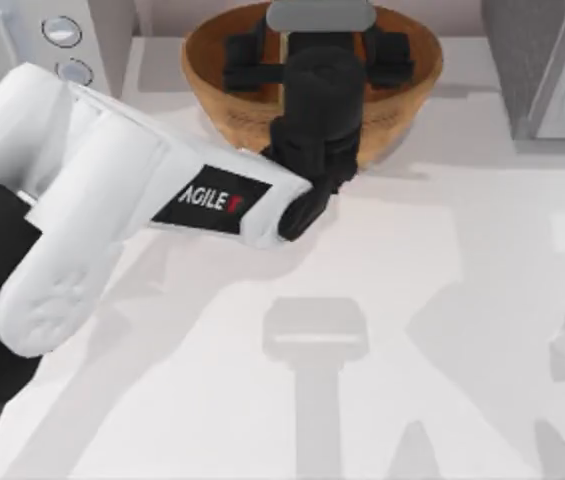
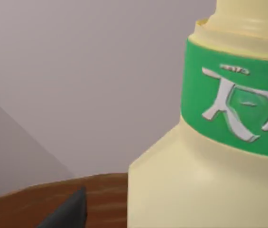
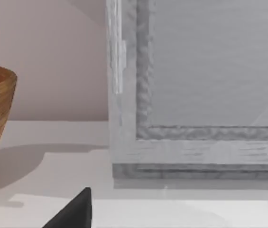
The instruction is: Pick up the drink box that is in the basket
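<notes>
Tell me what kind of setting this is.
Likely a simulated kitchen counter: a pale table against a wall, a wicker basket with a drink box in it, and a grey appliance with dials. The left gripper is over the basket.

Left arm [image 1: 92,190]: white rounded link casings, with a black label panel [image 1: 210,198] carrying white "AGILE" lettering and a red mark. Wrist section [image 1: 320,105] and base: matte black.

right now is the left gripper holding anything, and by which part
Cannot be told. The left gripper is above the basket's rim, right beside the drink box, but no contact shows.
</notes>
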### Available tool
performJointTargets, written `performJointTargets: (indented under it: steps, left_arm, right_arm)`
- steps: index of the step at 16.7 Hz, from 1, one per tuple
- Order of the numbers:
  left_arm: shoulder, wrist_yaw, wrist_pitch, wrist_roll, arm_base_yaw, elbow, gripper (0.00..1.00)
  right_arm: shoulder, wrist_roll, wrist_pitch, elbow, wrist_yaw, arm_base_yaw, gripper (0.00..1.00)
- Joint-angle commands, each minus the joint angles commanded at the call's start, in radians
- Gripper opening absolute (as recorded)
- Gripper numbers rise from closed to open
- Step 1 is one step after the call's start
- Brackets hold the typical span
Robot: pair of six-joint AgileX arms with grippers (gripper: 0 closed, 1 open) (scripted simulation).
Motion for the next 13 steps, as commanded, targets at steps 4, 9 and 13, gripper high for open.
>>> performJointTargets:
  steps: [4, 9, 13]
  left_arm:
    - [0.044, 0.022, -0.037, 0.0, 0.021, 0.081, 1.0]
    - [0.045, 0.022, -0.038, 0.0, 0.022, 0.083, 0.92]
    - [0.045, 0.022, -0.038, 0.0, 0.022, 0.083, 0.62]
  right_arm:
    - [0.0, 0.0, 0.0, 0.0, 0.0, 0.0, 1.0]
    - [0.0, 0.0, 0.0, 0.0, 0.0, 0.0, 1.0]
    - [0.0, 0.0, 0.0, 0.0, 0.0, 0.0, 1.0]
